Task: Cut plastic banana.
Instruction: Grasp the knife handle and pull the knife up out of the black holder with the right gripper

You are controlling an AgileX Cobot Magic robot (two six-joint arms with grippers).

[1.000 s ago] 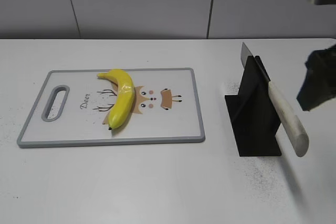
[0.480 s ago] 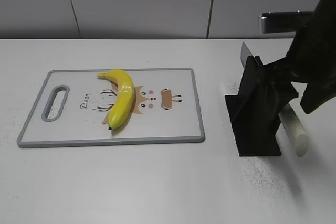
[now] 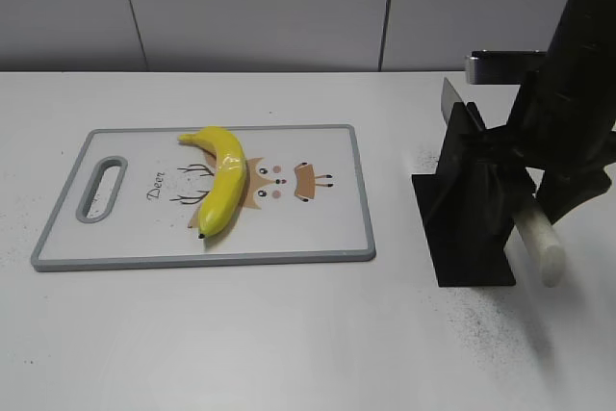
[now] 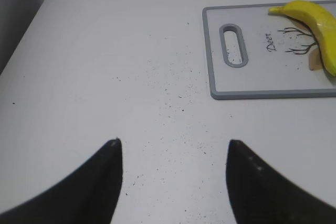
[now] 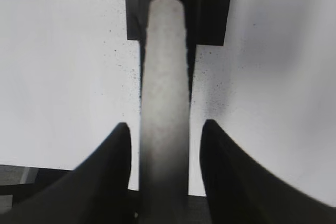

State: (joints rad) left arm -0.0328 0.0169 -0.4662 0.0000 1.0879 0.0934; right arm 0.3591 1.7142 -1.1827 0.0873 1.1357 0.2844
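While hanging well above bare white worktop (image 4: 105,77), spread wide and holding nothing: left hand (image 4: 173,156), with cutting board (image 4: 252,90) ahead to its right. Lying curved across the deer print of that board, well apart from both hands: plastic banana (image 3: 221,180). Further right, propped in black stand (image 3: 467,204) with blade tip poking up behind, pale-handled knife (image 3: 534,233); straddling that handle, fingers (image 5: 113,161) either side and seemingly not yet touching it: right hand (image 5: 164,156).

The plastic banana (image 3: 220,181) lies on the cutting board (image 3: 327,238), left of the knife stand (image 3: 467,209).
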